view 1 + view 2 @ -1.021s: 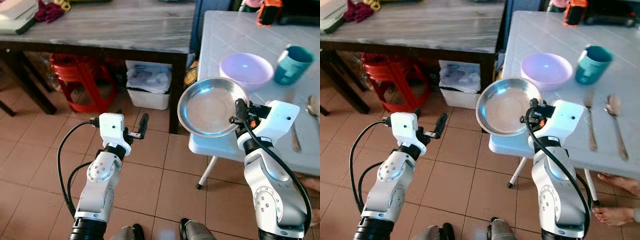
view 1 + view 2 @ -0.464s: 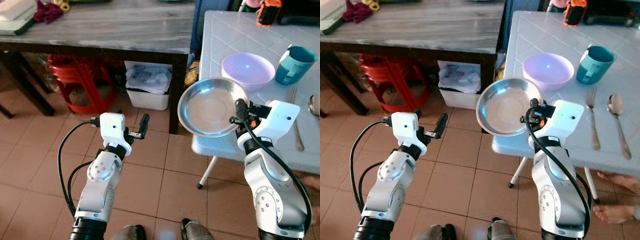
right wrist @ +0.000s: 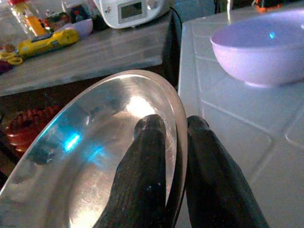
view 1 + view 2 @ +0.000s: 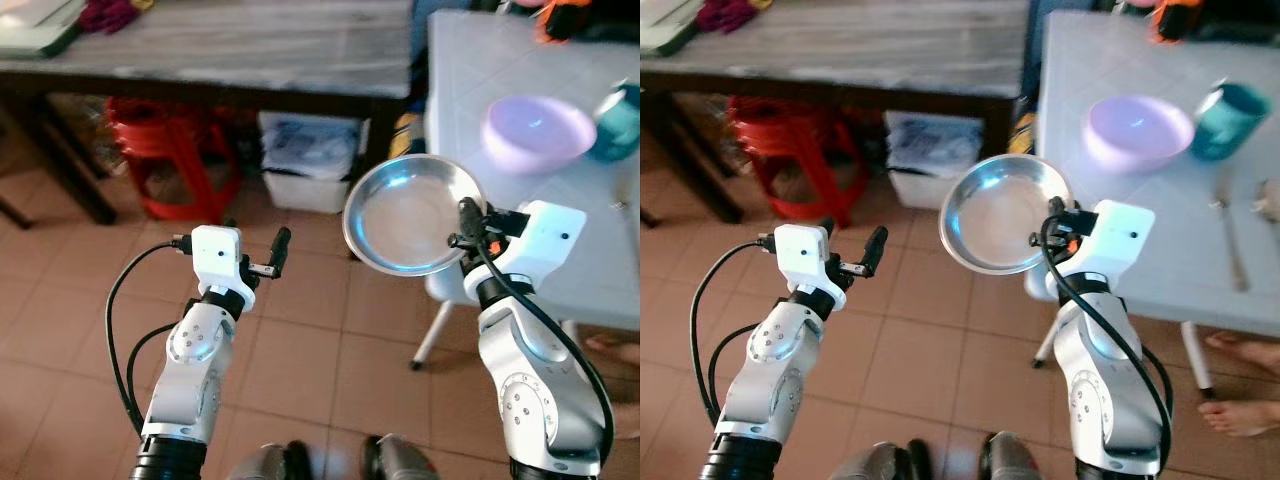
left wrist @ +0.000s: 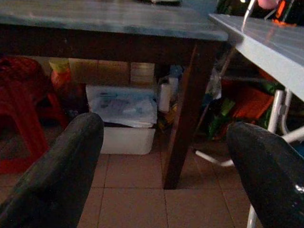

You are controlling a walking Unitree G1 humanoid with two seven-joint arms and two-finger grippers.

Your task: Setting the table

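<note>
My right gripper point(image 3: 173, 142) pinches the plate point(image 4: 410, 212) by its rim, one finger each side. Left gripper point(image 4: 255, 252) spread, empty, over bare floor. The view has swung left since a second ago and blurred: I am moving, the plate unmoved in my grip, not yet set down. Table point(image 4: 1160, 230) edge just beyond the plate; open top between it and the bowl point(image 4: 1137, 128) farther on.

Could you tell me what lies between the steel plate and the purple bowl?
Nothing but bare white table separates the steel plate from the purple bowl, as the right wrist view shows.
</note>
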